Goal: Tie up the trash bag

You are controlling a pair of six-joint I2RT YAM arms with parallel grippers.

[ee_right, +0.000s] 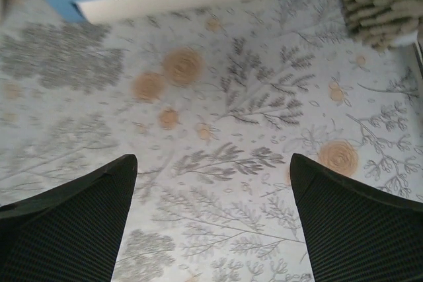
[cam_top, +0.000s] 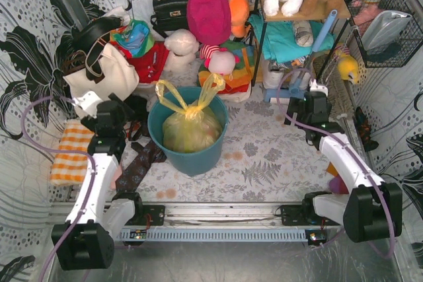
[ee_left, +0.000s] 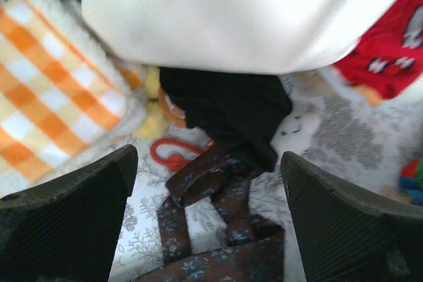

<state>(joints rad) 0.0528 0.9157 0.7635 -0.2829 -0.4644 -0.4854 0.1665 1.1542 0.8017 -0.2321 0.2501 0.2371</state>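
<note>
The trash bag (cam_top: pixel 192 130) sits inside the teal bin (cam_top: pixel 190 160) in the middle of the surface (ee_right: pixel 218 97). Its two yellow ears (cam_top: pixel 170 96) stand up from a bunched neck that looks cinched, though the top view cannot show whether a real knot holds there. Both arms are well apart from it. The left tool (ee_left: pixel 208 179) is spread wide and grasps nothing, over a dark patterned cloth (ee_left: pixel 218 196) beside the cream tote (ee_left: pixel 231 18). The right tool (ee_right: pixel 211 183) is likewise released above the floral print. The main risk is the film: thin and crinkly, it could tear or slip from a pinch. A pull on one ear alone might tip the bin or lift the bag out, and the left arm could snag the loose cloth when reaching in.
</note>
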